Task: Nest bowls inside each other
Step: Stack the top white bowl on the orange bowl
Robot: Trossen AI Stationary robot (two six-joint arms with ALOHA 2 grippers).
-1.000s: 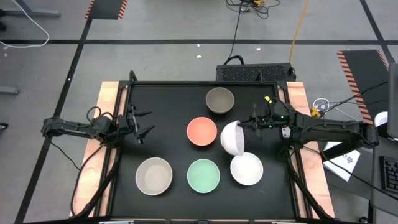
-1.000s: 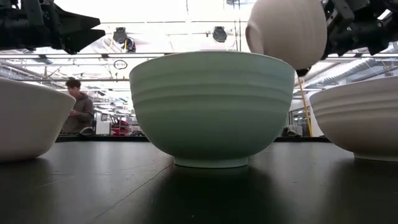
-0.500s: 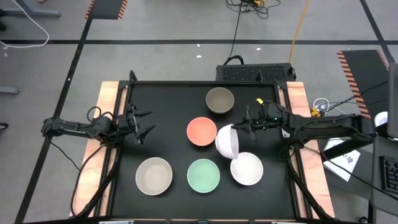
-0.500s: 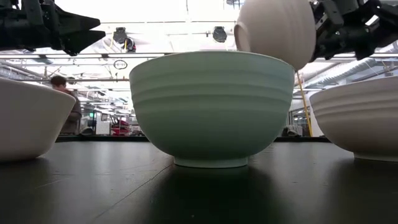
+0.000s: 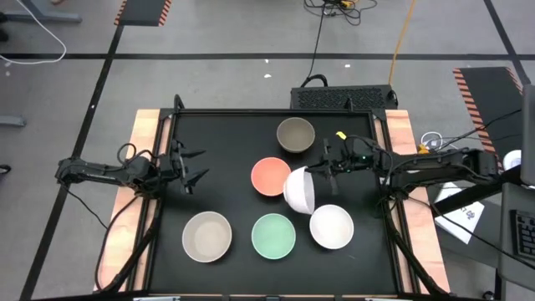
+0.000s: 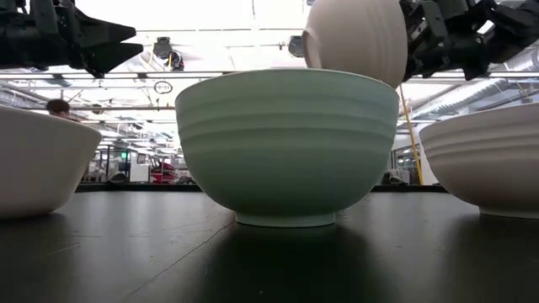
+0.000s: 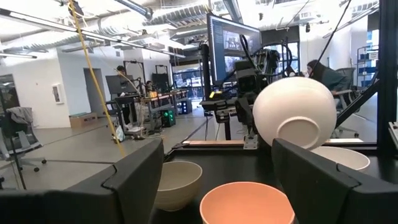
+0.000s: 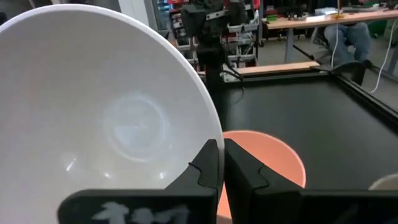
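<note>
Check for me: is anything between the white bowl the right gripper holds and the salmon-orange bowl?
Nothing visible. The right gripper is shut on the rim of the tilted white bowl, held above the table right beside the salmon-orange bowl, which is empty. The left gripper waits open at the table's left edge.

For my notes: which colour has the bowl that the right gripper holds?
White: the round deep white bowl, pinched at its rim by the right gripper. The right wrist view shows it best.

Robotics lab: monitor point(image 7: 233, 43), workbenches point(image 8: 311, 22), hazard-taped floor point(image 5: 142, 12)
</note>
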